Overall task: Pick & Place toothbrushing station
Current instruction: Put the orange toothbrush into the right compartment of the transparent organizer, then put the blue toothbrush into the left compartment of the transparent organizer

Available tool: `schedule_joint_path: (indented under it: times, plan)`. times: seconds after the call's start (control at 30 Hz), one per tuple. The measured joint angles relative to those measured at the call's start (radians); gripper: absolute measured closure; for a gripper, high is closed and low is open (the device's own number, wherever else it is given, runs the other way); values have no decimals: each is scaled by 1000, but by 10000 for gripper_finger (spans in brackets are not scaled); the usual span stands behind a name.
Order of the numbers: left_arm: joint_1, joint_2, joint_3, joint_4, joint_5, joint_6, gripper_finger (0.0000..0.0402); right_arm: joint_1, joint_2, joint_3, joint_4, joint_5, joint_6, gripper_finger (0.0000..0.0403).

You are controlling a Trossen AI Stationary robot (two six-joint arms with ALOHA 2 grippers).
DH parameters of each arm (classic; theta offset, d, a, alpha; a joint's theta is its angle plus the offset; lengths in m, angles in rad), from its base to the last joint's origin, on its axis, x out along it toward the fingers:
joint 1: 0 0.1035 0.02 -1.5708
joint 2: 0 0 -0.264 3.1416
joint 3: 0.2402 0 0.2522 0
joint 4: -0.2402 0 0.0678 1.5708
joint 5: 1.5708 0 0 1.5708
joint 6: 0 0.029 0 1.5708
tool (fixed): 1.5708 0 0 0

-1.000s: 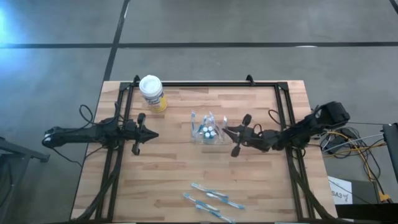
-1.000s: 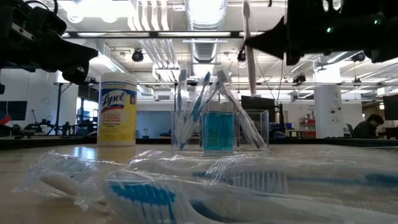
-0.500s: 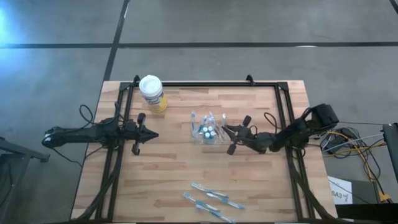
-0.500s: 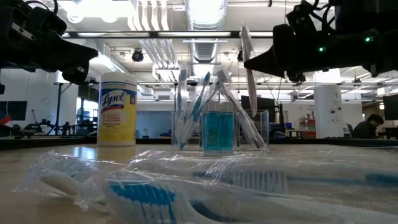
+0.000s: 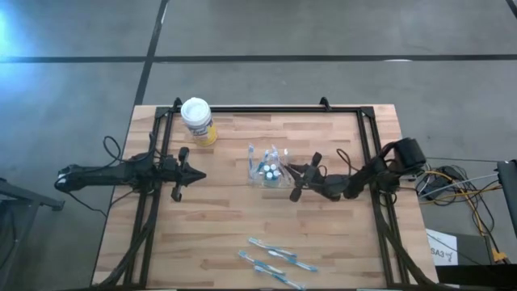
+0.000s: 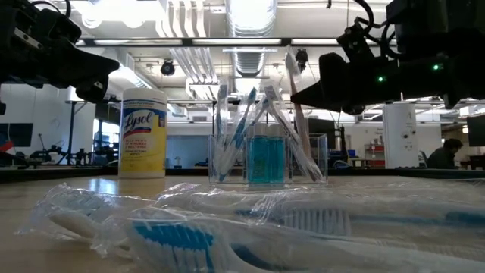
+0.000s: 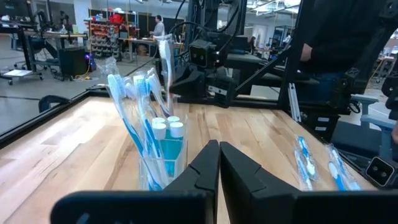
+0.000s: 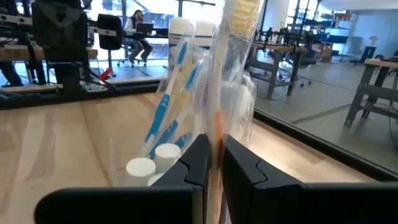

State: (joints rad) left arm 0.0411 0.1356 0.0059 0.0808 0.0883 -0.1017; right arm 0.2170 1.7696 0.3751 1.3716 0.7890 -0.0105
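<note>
The right tool (image 5: 293,179) grips a wrapped toothbrush (image 8: 233,37) beside the clear plastic holder (image 5: 269,170); the left tool (image 5: 190,173) is clenched, empty. Both are above the wooden desk (image 5: 242,226).

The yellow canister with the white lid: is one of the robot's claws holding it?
No. The yellow canister stands alone near the table's far edge, while the left gripper and right gripper are both away from it.
</note>
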Motion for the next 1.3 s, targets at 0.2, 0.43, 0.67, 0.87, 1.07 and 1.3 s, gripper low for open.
schedule_joint_path:
  times: [0.2, 0.43, 0.67, 0.87, 1.07, 1.3]
  plan:
    - [0, 0, 0, -6, 0, 0, 383, -2, 23, -2, -11, 0, 37, 381]
    - [0, 0, 0, -9, 0, 0, 383, -3, 26, 6, -70, 0, 69, 381]
    - [0, 0, 0, -9, 0, 0, 385, -15, 26, 28, -209, 0, 156, 381]
    - [0, 0, 0, -8, 0, 0, 383, -15, 26, 29, -210, 0, 158, 380]
    - [0, 0, 0, -15, 0, 0, 385, -15, 26, 29, -211, -2, 193, 362]
    - [0, 0, 0, -17, 0, 0, 385, -14, 25, 29, -214, -5, 247, 292]
